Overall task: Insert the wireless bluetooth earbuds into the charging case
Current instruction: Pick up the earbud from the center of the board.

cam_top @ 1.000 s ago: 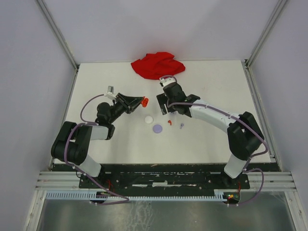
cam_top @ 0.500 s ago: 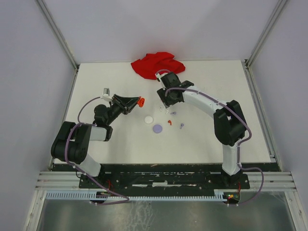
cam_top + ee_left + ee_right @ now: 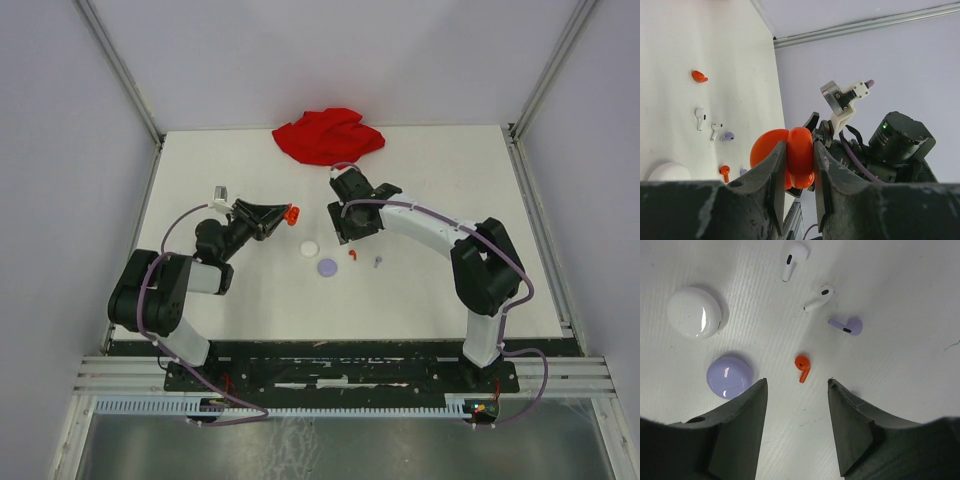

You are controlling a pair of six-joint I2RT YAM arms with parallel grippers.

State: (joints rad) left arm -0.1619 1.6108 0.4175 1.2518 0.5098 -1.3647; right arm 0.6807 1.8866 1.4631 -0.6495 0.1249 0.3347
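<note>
Earbuds [image 3: 819, 297] lie loose in the middle — right claw [image 3: 796, 384] hangs above the red earbud [image 3: 801, 367], jaws apart and empty — left claw [image 3: 800, 155], further left, grips the red case [image 3: 765, 150] in the air

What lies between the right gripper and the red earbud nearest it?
Nothing. In the right wrist view, only bare table separates the right gripper from that red earbud.

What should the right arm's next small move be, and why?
Probably lower the right claw onto the small orange stemmed plastic earbud: it lies loose, framed between the open jaws, while the left claw grips the glossy orange clamshell charging case.
</note>
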